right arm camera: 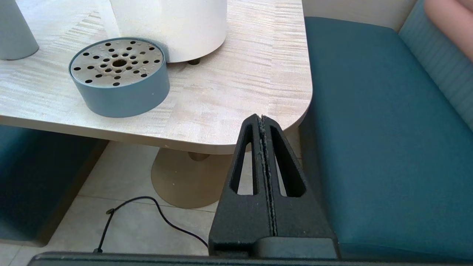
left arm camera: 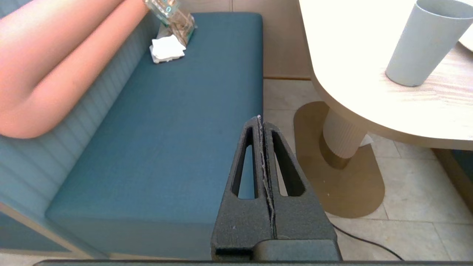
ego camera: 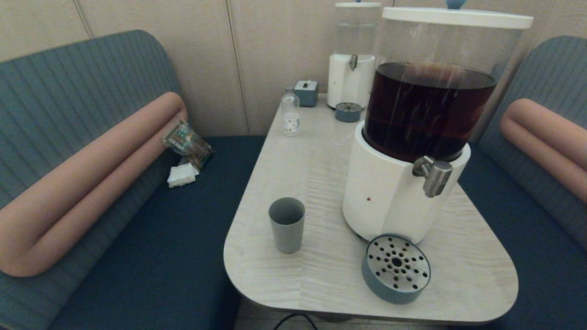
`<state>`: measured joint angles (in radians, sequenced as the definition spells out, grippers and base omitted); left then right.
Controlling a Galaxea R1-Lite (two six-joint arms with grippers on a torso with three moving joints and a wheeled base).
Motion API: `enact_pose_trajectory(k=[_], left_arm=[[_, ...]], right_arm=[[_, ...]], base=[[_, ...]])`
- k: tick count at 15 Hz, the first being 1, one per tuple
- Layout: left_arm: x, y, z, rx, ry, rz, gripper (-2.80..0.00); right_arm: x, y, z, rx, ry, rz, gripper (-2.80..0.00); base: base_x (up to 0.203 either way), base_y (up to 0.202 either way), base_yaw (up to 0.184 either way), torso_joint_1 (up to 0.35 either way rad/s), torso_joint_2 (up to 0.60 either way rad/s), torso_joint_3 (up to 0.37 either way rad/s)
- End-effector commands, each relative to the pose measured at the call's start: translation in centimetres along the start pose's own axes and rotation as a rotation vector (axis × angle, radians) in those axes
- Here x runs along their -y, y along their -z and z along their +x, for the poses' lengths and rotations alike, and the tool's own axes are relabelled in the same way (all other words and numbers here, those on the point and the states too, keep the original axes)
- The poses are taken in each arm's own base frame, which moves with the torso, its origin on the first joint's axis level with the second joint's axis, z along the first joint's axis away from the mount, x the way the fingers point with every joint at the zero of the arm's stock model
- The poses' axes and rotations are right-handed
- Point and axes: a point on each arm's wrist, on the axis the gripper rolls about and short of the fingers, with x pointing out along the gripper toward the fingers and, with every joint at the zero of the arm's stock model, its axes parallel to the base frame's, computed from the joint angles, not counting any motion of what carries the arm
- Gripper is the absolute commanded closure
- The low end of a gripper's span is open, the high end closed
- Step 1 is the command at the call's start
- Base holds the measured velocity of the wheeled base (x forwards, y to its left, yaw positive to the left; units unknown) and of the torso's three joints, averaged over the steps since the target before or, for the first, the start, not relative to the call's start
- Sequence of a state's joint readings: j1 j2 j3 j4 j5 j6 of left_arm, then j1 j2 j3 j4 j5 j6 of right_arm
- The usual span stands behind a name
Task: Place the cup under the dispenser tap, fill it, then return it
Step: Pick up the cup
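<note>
The grey-blue cup (ego camera: 287, 224) stands upright and empty on the pale table, left of the big dispenser's white base (ego camera: 384, 197); it also shows in the left wrist view as the cup (left arm camera: 425, 42). The brushed-steel tap (ego camera: 434, 175) juts from the base, above and behind the round drip tray (ego camera: 396, 269). Dark brown liquid fills the clear tank (ego camera: 426, 110). Neither arm shows in the head view. My left gripper (left arm camera: 261, 120) is shut and empty, low beside the left bench, below table height. My right gripper (right arm camera: 261, 118) is shut and empty below the table's near right corner.
A narrower dispenser (ego camera: 352, 68) with its small drip tray (ego camera: 348, 112), a small clear bottle (ego camera: 290, 113) and a grey box (ego camera: 306, 93) stand at the table's far end. A snack packet and napkins (ego camera: 185, 156) lie on the left bench. A black cable (right arm camera: 147, 214) runs across the floor.
</note>
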<state>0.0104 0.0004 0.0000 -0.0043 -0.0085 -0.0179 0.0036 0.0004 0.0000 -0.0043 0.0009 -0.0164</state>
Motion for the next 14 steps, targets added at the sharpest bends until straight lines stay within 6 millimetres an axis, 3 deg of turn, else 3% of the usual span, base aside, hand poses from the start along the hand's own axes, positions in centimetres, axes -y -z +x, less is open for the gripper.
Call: enact_pose_trajectory(k=[1,5,8,11,14], left_arm=[[0.0,-0.2,0.0,0.010,-0.002,-0.001,0.00],[0.3,-3.9,-1.1,0.102,0.107,0.001,0.00],[0.6,-7.9,-0.4,0.058,0.199,-0.075,0.00],[0.8,-13.5,2.7,0.014,0.269,-0.242,0.00],[1.1,-16.5,7.7,-0.059,0.403,-0.337,0.00]], right_arm=[[0.0,0.0,0.0,0.002,-0.002,0.000,0.00],[0.0,0.0,0.0,0.002,-0.001,0.000,0.00],[0.0,0.0,0.0,0.002,0.000,0.000,0.00],[0.0,0.0,0.0,0.001,-0.001,0.000,0.00],[0.0,0.0,0.0,0.001,-0.002,0.000,0.00]], base=[[0.000,0.000,0.000,0.000,0.00,0.000],[0.000,0.000,0.000,0.000,0.00,0.000],[0.000,0.000,0.000,0.000,0.00,0.000],[0.000,0.000,0.000,0.000,0.00,0.000],[0.000,0.000,0.000,0.000,0.00,0.000]])
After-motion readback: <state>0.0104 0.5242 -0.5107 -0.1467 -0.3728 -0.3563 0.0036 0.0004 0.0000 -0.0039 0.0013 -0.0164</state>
